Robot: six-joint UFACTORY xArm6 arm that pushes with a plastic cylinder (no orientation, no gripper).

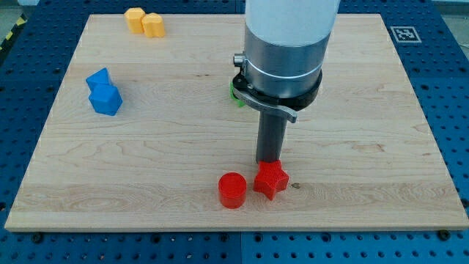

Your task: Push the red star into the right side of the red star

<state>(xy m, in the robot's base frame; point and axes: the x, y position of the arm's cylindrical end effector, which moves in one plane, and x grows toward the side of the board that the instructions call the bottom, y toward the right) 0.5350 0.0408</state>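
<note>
A red star (272,180) lies on the wooden board (366,147) near the view's bottom, just right of centre. A red cylinder (232,190) stands just to its left, almost touching it. My tip (269,161) is right at the star's top edge, on the side toward the view's top, and seems to touch it. The arm's wide grey body rises above the rod and hides the board behind it.
Two blue blocks (102,92) sit together at the view's left. Two yellow blocks (143,22) sit at the top left. A green block (237,94) peeks out from behind the arm's body, mostly hidden.
</note>
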